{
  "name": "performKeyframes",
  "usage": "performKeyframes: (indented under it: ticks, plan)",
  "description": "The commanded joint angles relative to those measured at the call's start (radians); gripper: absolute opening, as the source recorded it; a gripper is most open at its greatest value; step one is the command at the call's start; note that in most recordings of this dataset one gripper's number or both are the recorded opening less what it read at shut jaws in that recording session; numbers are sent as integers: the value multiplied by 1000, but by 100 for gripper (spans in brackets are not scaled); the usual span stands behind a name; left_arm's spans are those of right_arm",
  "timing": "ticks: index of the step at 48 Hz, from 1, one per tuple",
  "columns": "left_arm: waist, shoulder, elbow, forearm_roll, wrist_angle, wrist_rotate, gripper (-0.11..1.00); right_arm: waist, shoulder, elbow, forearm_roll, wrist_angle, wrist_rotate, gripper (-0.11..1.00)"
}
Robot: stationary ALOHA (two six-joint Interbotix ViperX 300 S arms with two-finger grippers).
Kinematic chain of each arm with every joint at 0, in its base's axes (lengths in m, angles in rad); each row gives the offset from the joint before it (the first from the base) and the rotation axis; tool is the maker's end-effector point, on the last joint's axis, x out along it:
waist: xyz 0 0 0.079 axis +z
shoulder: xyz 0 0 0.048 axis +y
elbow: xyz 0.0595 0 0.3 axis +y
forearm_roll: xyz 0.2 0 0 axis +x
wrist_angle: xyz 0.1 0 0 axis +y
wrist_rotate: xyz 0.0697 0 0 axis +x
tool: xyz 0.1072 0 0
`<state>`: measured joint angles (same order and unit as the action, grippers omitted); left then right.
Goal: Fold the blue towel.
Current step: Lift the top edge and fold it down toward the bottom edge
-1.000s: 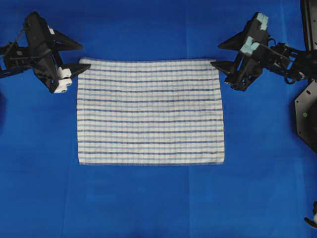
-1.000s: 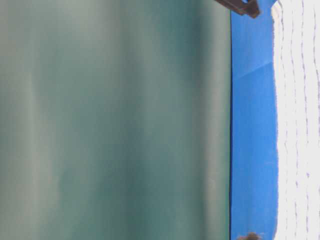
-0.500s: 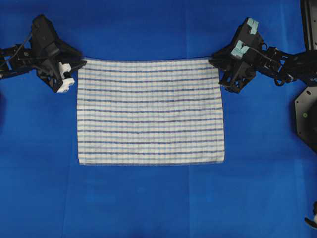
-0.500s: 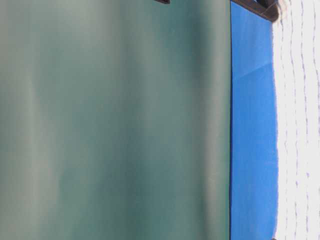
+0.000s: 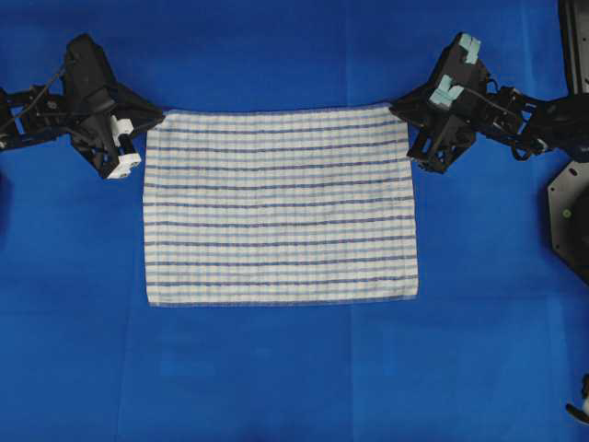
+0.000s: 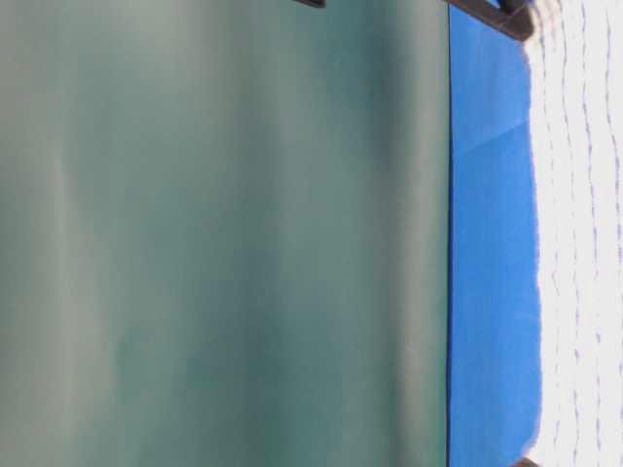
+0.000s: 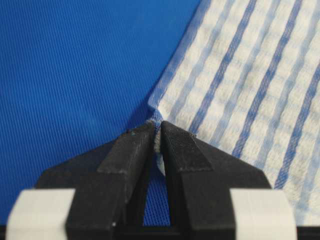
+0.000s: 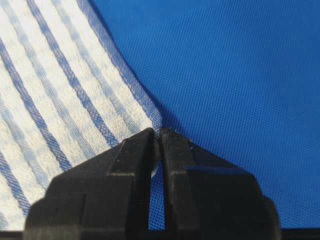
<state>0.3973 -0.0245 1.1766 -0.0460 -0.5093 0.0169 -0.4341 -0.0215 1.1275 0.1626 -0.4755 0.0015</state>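
Note:
The blue towel [image 5: 280,206], white with thin blue stripes, lies spread on the blue table covering [image 5: 276,368]. My left gripper [image 5: 155,118] pinches its far left corner; in the left wrist view the black jaws [image 7: 157,131] are shut on the blue towel [image 7: 240,80] corner. My right gripper [image 5: 401,114] pinches the far right corner, and in the right wrist view its jaws [image 8: 159,135] are shut on the blue towel [image 8: 55,95] corner. The far edge is slightly raised. In the table-level view the blue towel [image 6: 582,243] shows at the right.
A black arm base [image 5: 571,207] stands at the right edge of the table. A green wall [image 6: 224,233] fills most of the table-level view. The blue covering [image 6: 492,253] surrounds the towel on all sides.
Both grippers have gone from open beside the towel's far corners to shut on them. The far edge has lifted a little since.

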Motion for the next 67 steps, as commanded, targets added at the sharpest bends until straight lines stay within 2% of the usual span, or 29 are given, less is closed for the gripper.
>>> performKeyframes:
  ticks: [1, 10, 19, 26, 31, 38, 53, 59, 67]
  plan:
    - [0, -69, -17, -2, 41, 14, 5, 2, -66, -3, 3, 18, -3, 5]
    - [2, -175, -29, 0, 150, 32, 5, 2, -141, -5, 3, 89, -3, 5]
    - [-9, -204, -26, 0, 167, 29, 5, 8, -146, -2, 3, 107, 0, 5]
    - [-55, -224, -21, 0, 187, 18, 5, 44, -160, 6, 3, 114, 5, 5]
    - [-110, -252, -15, -2, 215, -2, 5, 91, -193, 17, 20, 147, 20, 5]
    - [-215, -305, 3, 0, 227, -72, 5, 167, -258, 46, 57, 190, 61, 5]
    - [-439, -365, 29, 0, 221, -192, 5, 379, -391, 97, 121, 236, 149, 5]
    - [-511, -357, 23, 0, 221, -221, 5, 459, -419, 97, 150, 275, 176, 5]
    - [-583, -354, 14, -2, 219, -239, 5, 541, -420, 94, 189, 282, 181, 5]
